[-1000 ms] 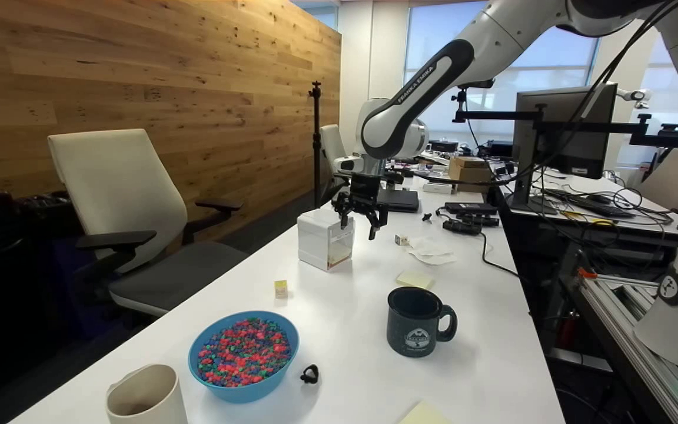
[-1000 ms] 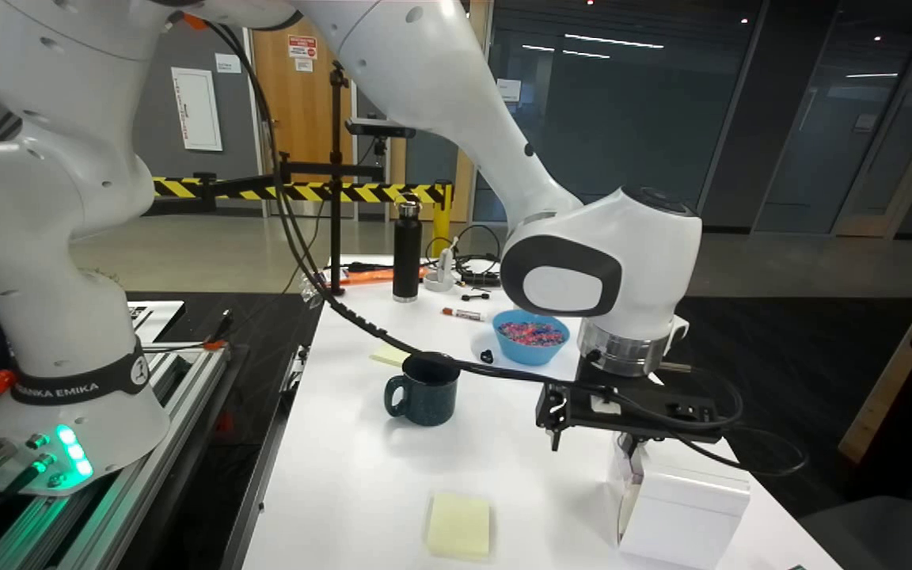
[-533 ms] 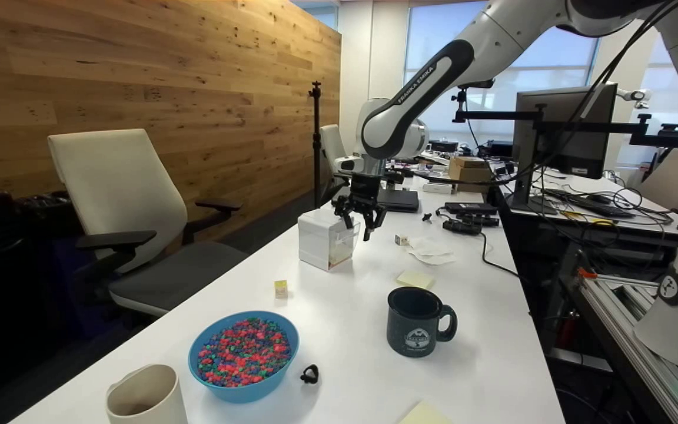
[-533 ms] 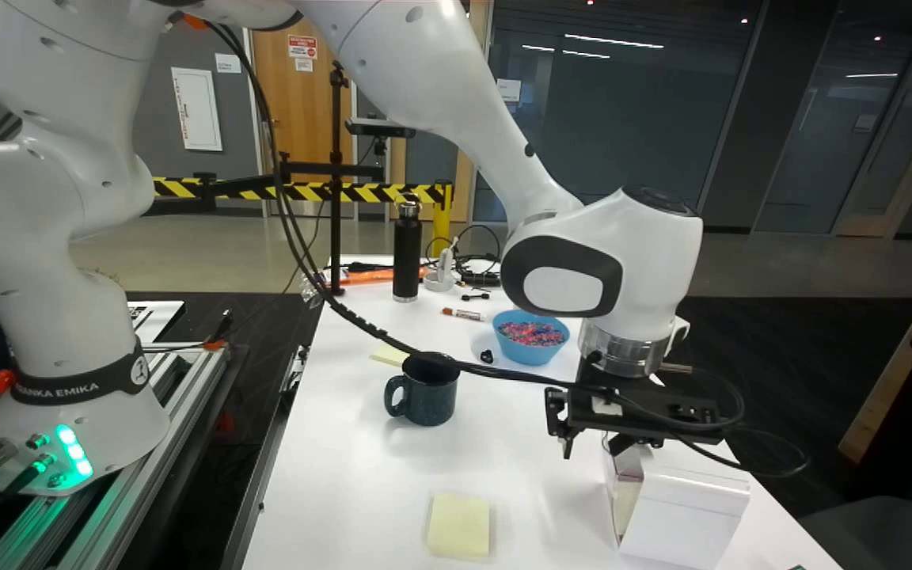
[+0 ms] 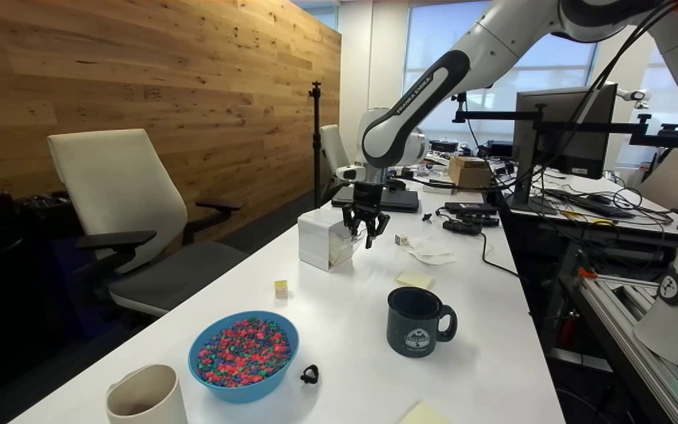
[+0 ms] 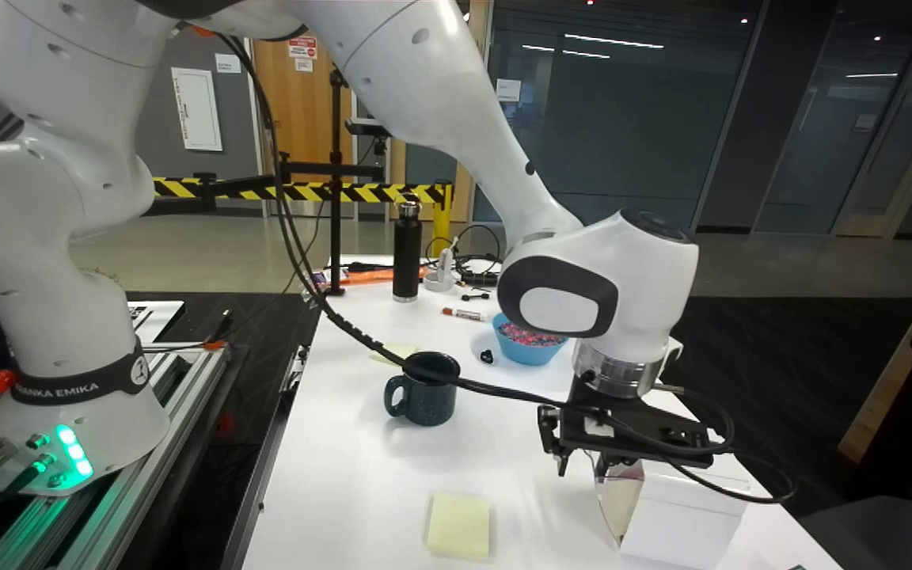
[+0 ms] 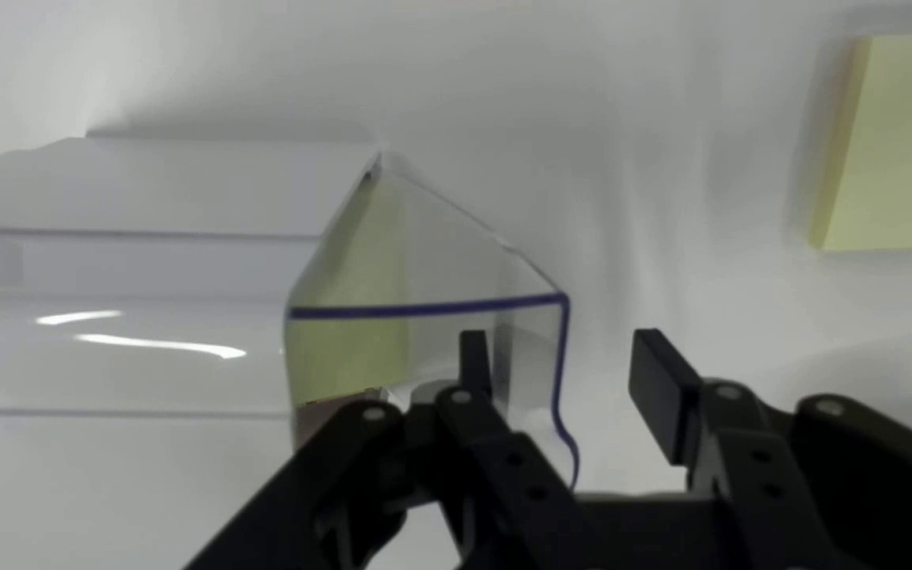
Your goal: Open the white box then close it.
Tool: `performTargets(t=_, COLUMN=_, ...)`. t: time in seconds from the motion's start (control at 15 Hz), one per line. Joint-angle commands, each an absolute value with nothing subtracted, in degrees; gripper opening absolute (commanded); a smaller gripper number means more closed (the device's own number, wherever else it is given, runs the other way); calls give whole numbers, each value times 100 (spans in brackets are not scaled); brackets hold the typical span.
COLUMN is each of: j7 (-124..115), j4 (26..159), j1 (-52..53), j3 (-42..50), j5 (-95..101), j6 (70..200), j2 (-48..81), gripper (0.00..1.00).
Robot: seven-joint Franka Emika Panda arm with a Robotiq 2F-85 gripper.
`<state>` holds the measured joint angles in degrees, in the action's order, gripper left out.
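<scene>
To finish opening the white box point(image 5: 315, 241), just beside and below the end effector point(image 7: 564, 368), I'd ease its tilted clear flap point(image 7: 535, 356) outward slowly, lest the box slide. The jaws stand partway apart, gripping nothing: one finger point(image 7: 474, 360) is inside the flap, the other outside; contact I can't make out.

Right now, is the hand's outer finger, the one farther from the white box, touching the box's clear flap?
Apart. The wrist view shows white tabletop in the gap between the outer finger and the dark-edged clear flap.
</scene>
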<state>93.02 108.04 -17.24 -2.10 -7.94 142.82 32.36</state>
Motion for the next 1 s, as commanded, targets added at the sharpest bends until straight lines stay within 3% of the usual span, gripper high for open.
performTargets(t=0.0, j7=9416, j4=10717, j1=-1777, j3=-219, j5=-686, j6=14319, j2=3336, gripper=20)
performTargets(t=0.13, j7=9439, j4=10739, j1=-1779, j3=-224, j5=-674, j6=14364, j2=3339, gripper=4)
performTargets(t=0.27, j7=9478, j4=10716, j1=-1780, j3=-224, j5=-651, j6=14446, j2=3324, gripper=1)
performTargets(t=0.93, j7=9561, j4=10860, j1=-1723, j3=-92, j5=-469, j6=14702, j2=3348, gripper=3)
